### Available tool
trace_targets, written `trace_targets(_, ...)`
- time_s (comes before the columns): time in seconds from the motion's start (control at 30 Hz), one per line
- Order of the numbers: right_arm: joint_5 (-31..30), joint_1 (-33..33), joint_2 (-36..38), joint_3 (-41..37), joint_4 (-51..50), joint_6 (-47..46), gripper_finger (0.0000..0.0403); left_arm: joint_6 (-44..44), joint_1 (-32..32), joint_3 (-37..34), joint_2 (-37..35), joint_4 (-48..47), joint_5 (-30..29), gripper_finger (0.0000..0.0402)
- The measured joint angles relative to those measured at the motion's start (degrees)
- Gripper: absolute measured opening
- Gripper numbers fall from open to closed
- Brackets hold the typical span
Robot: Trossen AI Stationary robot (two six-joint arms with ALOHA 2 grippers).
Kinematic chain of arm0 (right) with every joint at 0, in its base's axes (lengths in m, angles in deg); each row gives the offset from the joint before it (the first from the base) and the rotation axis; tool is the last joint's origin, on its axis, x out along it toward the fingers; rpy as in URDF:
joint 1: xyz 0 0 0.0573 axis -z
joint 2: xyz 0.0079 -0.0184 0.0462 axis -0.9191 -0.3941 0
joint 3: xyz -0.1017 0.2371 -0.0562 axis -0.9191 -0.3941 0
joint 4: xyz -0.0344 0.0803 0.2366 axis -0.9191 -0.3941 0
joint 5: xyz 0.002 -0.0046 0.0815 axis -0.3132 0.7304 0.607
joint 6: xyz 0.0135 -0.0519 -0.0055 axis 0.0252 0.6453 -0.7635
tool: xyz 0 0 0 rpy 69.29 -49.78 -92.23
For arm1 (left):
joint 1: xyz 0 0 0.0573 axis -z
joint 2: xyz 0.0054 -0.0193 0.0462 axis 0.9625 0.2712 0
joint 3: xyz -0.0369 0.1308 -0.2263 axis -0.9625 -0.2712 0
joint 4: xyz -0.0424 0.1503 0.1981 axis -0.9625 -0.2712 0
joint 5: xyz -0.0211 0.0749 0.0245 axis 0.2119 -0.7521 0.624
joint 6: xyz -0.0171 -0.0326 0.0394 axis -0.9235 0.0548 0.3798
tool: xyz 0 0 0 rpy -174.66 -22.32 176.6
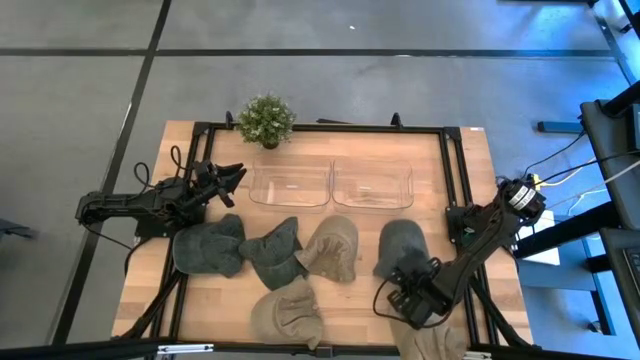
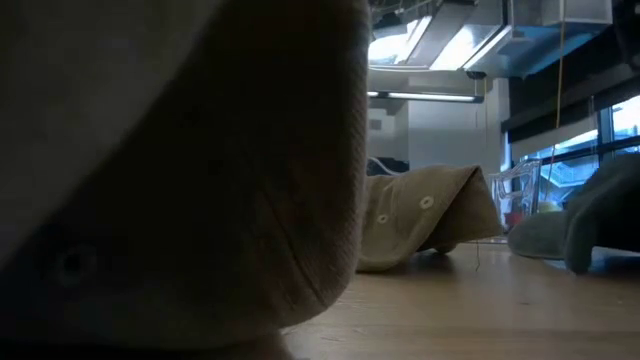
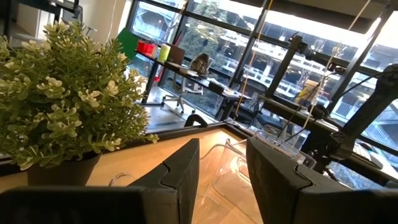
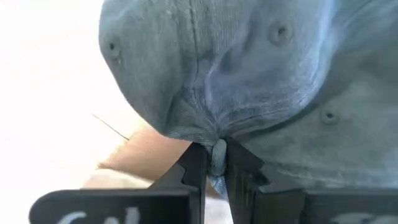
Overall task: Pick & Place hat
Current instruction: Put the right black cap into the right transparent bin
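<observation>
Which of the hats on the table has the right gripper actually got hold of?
The grey-green hat at the right end of the row. The right gripper is shut on a fold of its fabric; the other hats lie untouched.

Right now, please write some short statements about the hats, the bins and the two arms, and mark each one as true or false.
1. The right gripper has its fingers closed on a fold of the grey-green hat. True.
2. The left gripper is holding a hat. False: its fingers stand open on nothing, beside the clear bins.
3. Both clear bins have no hat in them. True.
4. The potted plant stands between the two arms at the near edge. False: it stands at the far edge, behind the bins.
5. All the hats are one colour. False: some are grey-green, some tan.
</observation>
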Motion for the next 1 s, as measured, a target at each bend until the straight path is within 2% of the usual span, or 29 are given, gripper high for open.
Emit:
trace_targets(0.17, -4.0, 0.2, 2.1, 6.6, -10.7, 0.4, 0.0039, 0.0, 0.0, 0.0, 0.0, 0.1, 0.0, 0.0127)
trace_targets(0.3, -7.4, 0.7, 3.8, 14.3, -24.1, 0.6, 0.0039, 0.0, 0.0, 0.0, 0.0, 0.5, 0.0, 0.0127)
trace_targets(0.4, -7.2, 1.5, 4.0, 20.8, -32.5, 5.2, 0.0039, 0.0, 0.0, 0.0, 0.0, 0.6, 0.0, 0.0127)
trace_targets(0.5, -7.3, 3.0, 4.7, 24.6, -32.1, 16.5, 0.0039, 0.0, 0.0, 0.0, 0.0, 0.7, 0.0, 0.0127)
trace_targets(0.8, -10.3, 10.0, 5.0, 34.3, -32.2, 37.1, 0.0039, 0.0, 0.0, 0.0, 0.0, 0.4, 0.0, 0.0127)
trace_targets(1.0, -17.5, 13.6, 5.0, 41.9, -32.3, 53.5, 0.0039, 0.1, 0.0, 0.0, 0.0, 0.4, -0.1, 0.0127)
